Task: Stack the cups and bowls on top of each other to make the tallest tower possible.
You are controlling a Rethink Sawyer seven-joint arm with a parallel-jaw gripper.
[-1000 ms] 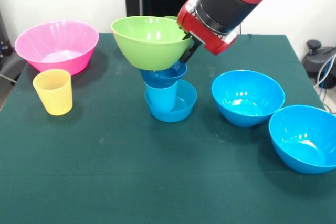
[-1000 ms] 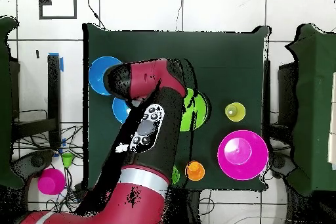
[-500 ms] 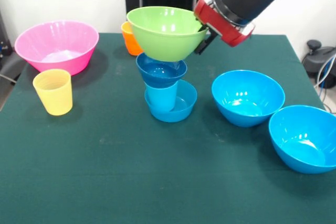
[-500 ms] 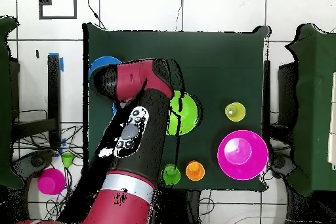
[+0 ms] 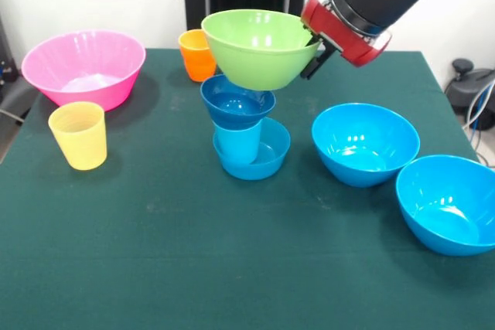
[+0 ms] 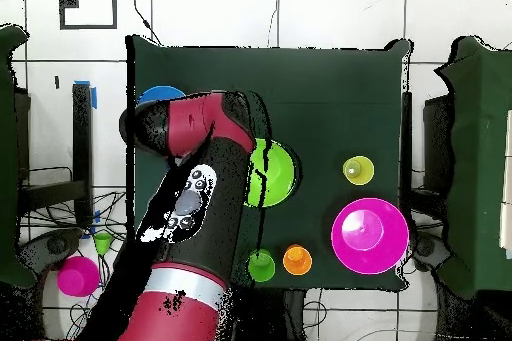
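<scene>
Far left in the front view: pink bowl [image 5: 83,66] sitting upright on the green table [image 5: 232,268], yellow cup [image 5: 78,135] just in front of it. No writing or labels readable anywhere.

Moving right: orange cup [image 5: 196,54] at the back, partly hidden behind the lime green bowl [image 5: 261,47]. Below that, the tower [image 5: 244,133] so far: small blue bowl [image 5: 267,156] at the bottom, light blue cup [image 5: 237,143] standing in it, darker blue bowl [image 5: 237,103] perched on the cup. Lime bowl held up, tilted, bottom just over the darker bowl's right rim; can't tell if touching.

Gripper [image 5: 313,52] clamped on the lime bowl's right rim, one finger plainly visible outside the bowl.

Further right: two big blue bowls [image 5: 365,143], rims touching or nearly so.

Overhead: arm [image 6: 190,207] blocking most of the tower and blue bowls; green cup [image 6: 261,265] next to the orange one.
</scene>
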